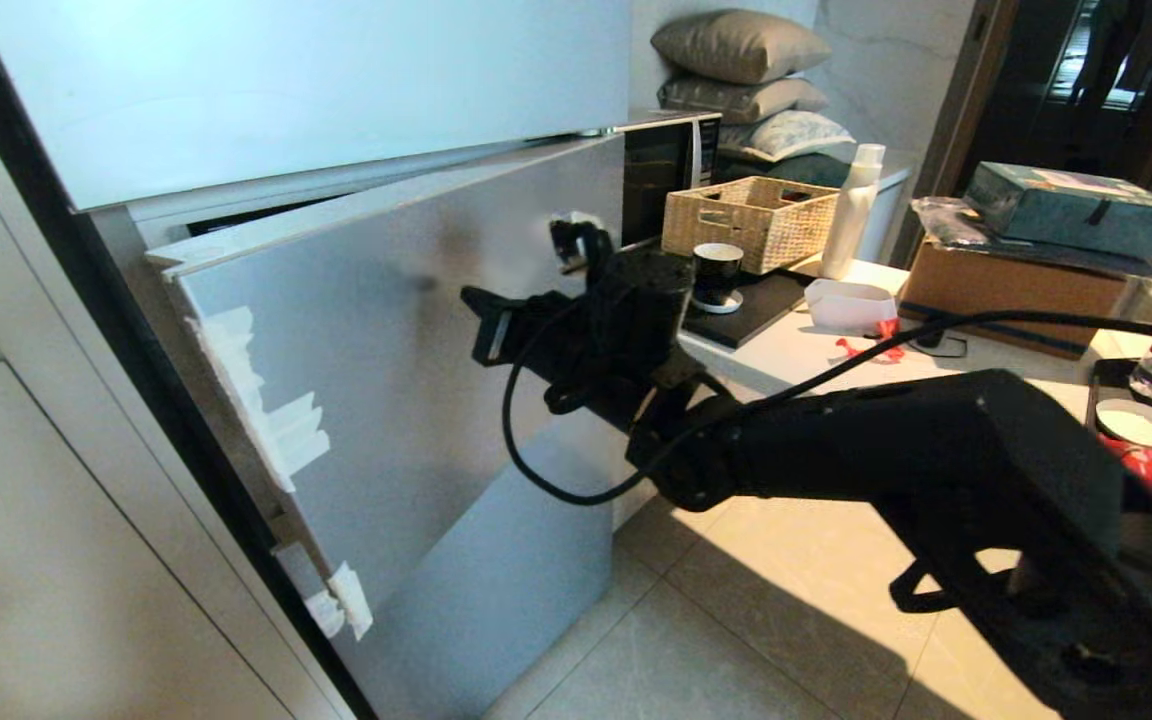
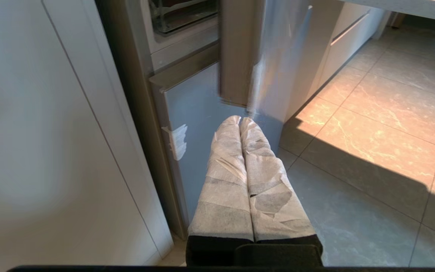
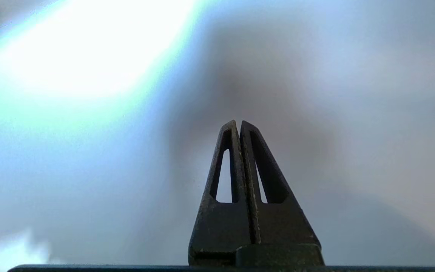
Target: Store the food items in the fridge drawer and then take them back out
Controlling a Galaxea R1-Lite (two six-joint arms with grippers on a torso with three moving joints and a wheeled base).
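My right gripper is shut and empty, reaching from the right up against the silver-blue middle fridge door, which stands ajar. In the right wrist view the shut fingertips point at that blank panel from close by. My left gripper, its fingers wrapped in white tape, is shut and empty, hanging low in front of the lower fridge door. Above that door a see-through plastic edge shows in the gap; I cannot tell whether it is the fridge drawer. The food items are out of view.
A white table at the right carries a wicker basket, a white bottle, a dark cup and a cardboard box. A microwave stands beside the fridge. A white cabinet flanks the left; tiled floor lies below.
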